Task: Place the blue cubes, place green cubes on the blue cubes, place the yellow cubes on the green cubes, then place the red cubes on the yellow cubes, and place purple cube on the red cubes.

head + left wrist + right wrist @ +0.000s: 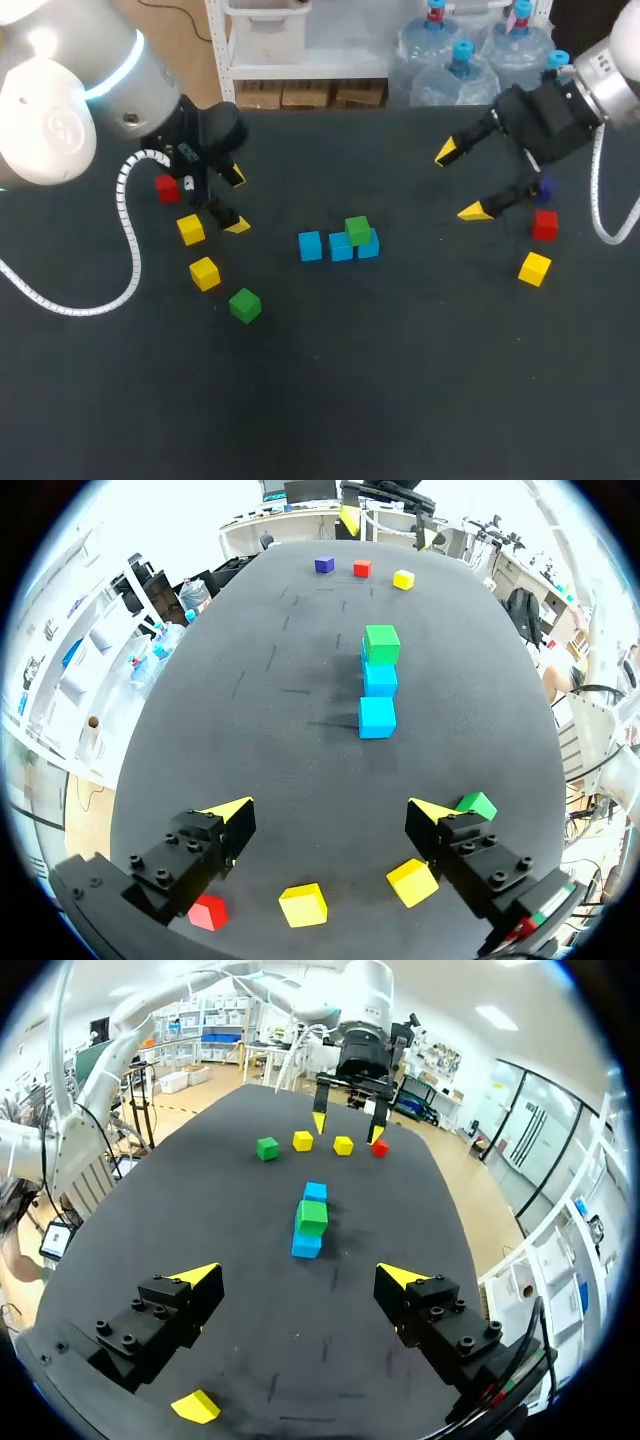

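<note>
Between the wide-spread yellow tips of the left gripper [237, 201] nothing is held; the right gripper [461, 182] hovers just as open and empty. At mid-table three blue cubes [340, 247] sit in a closely spaced row, with one green cube [357, 230] already on top, apparently bridging two of them. So the base looks laid and the green layer begun. Left to stack: the loose green cube [244, 305], two yellow cubes [204, 273] beside the left gripper, a third yellow cube [534, 268] near the right, two red cubes [167, 188], one by each gripper, and a purple cube [545, 186] partly hidden behind the right gripper. All look like small, matte, sharp-edged blocks on a dark, felt-like table [400, 380].
</note>
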You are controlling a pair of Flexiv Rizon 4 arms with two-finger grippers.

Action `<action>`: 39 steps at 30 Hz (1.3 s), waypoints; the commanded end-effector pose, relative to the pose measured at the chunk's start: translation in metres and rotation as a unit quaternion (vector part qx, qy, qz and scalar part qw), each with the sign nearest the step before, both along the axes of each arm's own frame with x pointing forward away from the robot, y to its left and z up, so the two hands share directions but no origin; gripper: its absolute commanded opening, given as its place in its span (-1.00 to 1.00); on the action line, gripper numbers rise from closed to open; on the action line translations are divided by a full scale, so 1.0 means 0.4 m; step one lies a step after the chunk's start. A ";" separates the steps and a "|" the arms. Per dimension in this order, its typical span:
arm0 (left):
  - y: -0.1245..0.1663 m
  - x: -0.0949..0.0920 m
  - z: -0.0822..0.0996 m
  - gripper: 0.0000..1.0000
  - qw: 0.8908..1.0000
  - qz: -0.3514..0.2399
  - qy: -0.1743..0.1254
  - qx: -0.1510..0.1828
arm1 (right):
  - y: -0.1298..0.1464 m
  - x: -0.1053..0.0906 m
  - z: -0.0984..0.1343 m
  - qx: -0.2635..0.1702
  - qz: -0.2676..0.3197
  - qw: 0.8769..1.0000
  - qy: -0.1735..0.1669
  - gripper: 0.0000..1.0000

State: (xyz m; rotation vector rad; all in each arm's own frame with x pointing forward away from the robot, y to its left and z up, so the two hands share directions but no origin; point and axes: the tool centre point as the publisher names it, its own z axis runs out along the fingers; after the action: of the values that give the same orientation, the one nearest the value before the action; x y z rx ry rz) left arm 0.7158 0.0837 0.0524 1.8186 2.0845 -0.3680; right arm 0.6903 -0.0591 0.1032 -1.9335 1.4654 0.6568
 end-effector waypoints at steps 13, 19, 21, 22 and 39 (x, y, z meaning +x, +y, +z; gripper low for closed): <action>-0.004 -0.117 0.007 1.00 0.990 -0.058 0.071 0.104 | 0.008 0.018 0.000 -0.003 0.006 1.000 0.007 1.00; 0.004 -0.185 0.005 1.00 0.989 -0.015 0.119 0.091 | 0.008 0.018 0.000 -0.003 0.006 1.000 0.007 1.00; -0.006 -0.212 0.005 1.00 0.987 -0.009 0.129 0.097 | 0.008 0.018 0.000 -0.003 0.006 1.000 0.007 1.00; -0.008 -0.223 0.003 1.00 0.986 0.001 0.135 0.096 | 0.008 0.018 0.000 -0.003 0.006 1.000 0.007 1.00; -0.015 -0.218 0.002 1.00 0.982 0.035 0.149 0.107 | 0.008 0.018 0.000 -0.003 0.006 1.000 0.007 1.00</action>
State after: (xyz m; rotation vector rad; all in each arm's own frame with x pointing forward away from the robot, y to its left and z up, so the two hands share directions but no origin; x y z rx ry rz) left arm 0.6215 0.0803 0.0522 1.9093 2.4241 -0.4654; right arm 0.6977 -0.0564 0.1033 -1.9486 1.4680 0.6748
